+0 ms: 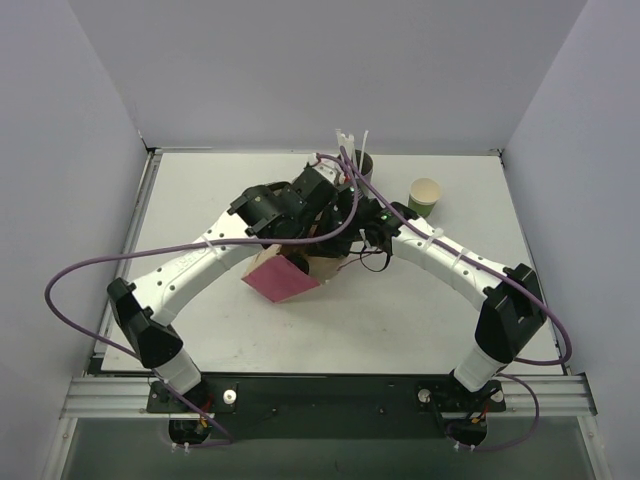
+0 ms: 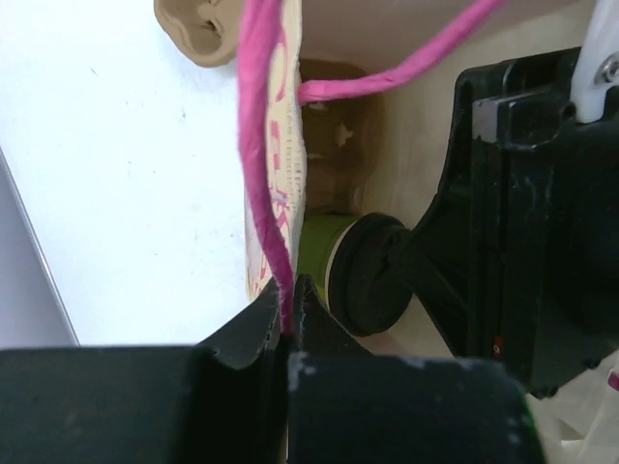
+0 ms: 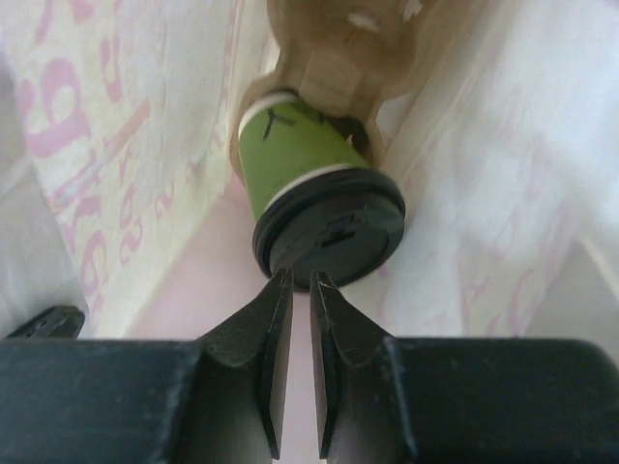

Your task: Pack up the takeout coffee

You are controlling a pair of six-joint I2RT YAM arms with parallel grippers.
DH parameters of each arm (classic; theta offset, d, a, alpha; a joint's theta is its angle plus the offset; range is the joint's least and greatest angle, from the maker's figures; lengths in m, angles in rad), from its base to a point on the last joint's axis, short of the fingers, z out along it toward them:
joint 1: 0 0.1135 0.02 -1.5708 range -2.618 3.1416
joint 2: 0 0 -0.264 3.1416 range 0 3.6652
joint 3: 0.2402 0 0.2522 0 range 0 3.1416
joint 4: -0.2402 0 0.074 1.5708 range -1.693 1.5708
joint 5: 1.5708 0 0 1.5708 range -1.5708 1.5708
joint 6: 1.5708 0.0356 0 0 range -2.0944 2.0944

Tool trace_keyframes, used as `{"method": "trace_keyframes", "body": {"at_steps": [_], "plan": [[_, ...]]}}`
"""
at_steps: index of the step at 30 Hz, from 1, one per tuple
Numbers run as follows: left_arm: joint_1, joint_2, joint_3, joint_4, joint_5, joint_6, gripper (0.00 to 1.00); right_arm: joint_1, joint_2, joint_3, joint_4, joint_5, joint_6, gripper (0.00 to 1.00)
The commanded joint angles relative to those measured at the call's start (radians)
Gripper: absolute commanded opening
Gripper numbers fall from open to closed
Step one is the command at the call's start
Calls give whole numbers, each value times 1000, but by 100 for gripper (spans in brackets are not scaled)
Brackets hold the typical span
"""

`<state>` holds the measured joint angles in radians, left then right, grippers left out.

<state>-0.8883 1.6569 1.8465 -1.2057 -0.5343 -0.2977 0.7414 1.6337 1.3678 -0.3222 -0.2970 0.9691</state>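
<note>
Currently both arms meet over the paper bag (image 1: 285, 278) at the middle of the table (image 1: 200, 190) in the top view. On my left wrist feed, the left gripper (image 2: 290, 307) has its jaws pressed together on the pink handle cord (image 2: 254, 145), which runs up the centre of the frame beside the bag's printed rim. The takeout coffee (image 3: 290, 145) sits inside the bag, its base tucked into the cardboard carrier (image 3: 329, 48) and its black lid (image 3: 334, 237) facing my right wrist camera at centre frame. The right gripper (image 3: 301, 282) shows jaws closed to a thin slit, tips right against the lid's lower rim; whether they pinch that rim I cannot tell. Toward the upper right of the top view, another green cup (image 1: 425, 197) with a cream inside stands on the table, and a holder of white straws (image 1: 358, 158) stands just above the arms in the frame.
</note>
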Motion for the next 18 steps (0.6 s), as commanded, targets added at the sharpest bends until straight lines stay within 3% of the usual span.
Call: {"method": "trace_keyframes", "body": {"at_steps": [1,5,9,14,18], "plan": [[-11,-113,-97,254,-56,190,0,7,-15,24,9,19,16,10],[-38,-249,-288,538,-33,310,0,7,-35,-21,63,42,45,10],[-80,-316,-371,630,-53,345,0,9,-58,-68,107,94,78,10],[-173,-312,-398,693,-209,365,0,15,-66,-113,173,136,129,10],[-207,-344,-463,761,-249,365,0,21,-75,-177,281,165,149,11]]}}
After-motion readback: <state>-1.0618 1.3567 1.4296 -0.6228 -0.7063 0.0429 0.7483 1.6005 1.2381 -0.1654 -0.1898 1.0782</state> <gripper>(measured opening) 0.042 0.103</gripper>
